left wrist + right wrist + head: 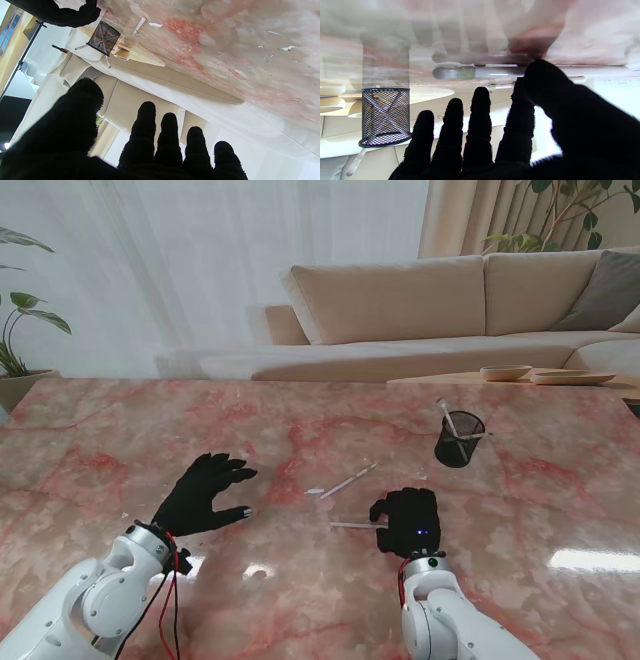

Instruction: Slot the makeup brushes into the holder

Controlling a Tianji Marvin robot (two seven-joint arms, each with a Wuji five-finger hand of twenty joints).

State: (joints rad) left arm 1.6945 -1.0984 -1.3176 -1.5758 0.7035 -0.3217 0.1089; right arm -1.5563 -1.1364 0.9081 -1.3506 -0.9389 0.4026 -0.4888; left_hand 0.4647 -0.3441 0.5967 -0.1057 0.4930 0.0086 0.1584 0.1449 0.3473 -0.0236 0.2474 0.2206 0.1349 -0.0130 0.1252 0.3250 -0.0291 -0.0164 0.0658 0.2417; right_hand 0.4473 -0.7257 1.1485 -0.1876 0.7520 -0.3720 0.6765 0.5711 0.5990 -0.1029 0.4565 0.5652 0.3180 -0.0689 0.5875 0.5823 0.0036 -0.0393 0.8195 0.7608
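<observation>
I work at a pink-and-cream marble table [120,440] whose glossy top carries bright glare patches. Beyond its far edge stands a beige sofa [400,305] with thick back cushions; a grey cushion [605,290] rests at its right end. Sheer white curtains [180,260] cover the window behind and diffuse the daylight, with a beige drape [470,215] hanging beside them. Leafy plants occupy the far left [20,320] and far right [580,210]. A low wooden side table [460,379] carries two shallow dishes [506,372].

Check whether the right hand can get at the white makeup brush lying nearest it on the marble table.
Probably yes: the right hand hovers right beside the white makeup brush, thumb at its handle, nothing between them.
</observation>
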